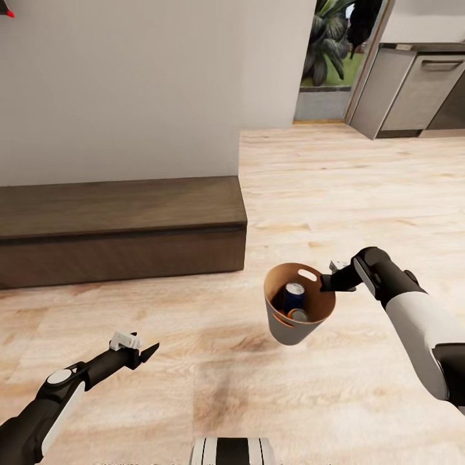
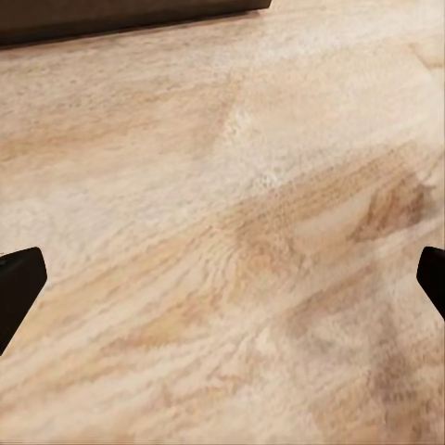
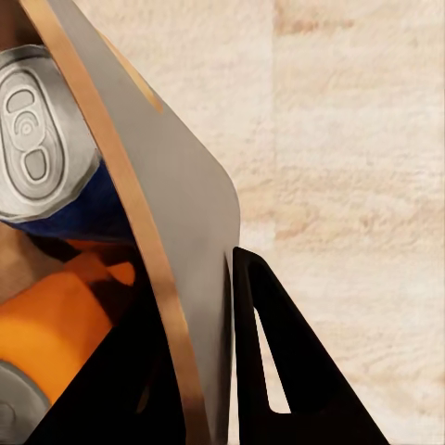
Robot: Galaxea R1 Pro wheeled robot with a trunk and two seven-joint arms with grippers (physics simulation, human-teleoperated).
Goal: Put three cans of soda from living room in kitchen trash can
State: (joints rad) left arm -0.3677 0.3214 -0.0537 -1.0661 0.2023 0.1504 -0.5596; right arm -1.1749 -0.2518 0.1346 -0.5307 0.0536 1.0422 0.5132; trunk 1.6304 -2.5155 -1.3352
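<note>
closest to us, at the bottom of the head view, we see the striped top of our own trunk (image 1: 232,451). just beyond it on our left, the left gripper (image 1: 143,353) hangs low over the pale wooden floor (image 1: 194,387), its fingers spread wide with nothing between them; in the left wrist view we see its two dark fingertips (image 2: 20,287) far apart at the picture's edges, with bare floor planks (image 2: 232,232) between.

a little farther, on our right, the right gripper (image 1: 329,282) is clamped on the rim of the tash can (image 1: 290,332), which hangs off the floor and casts a shadow below. in the right wrist view we see the grey wall of the bin (image 3: 176,185) pinched between the black fingers (image 3: 278,371), one inside and one outside. inside the tan bin lie the cans of soda: the dark blue can (image 1: 294,296) with its silver top, and an orange can (image 1: 298,316) beside it; a strip of orange by the inner wall may be the third, though we cannot tell. the wrist view shows the blue can's silver lid (image 3: 42,139) and orange cans (image 3: 56,334) just beside it.

beyond, a low dark wooden bench (image 1: 123,229) runs along a white wall (image 1: 148,84). farthest, at the upper right, we see the kitchen's grey cabinet fronts (image 1: 413,90) and a leafy plant (image 1: 329,39) through an opening.
</note>
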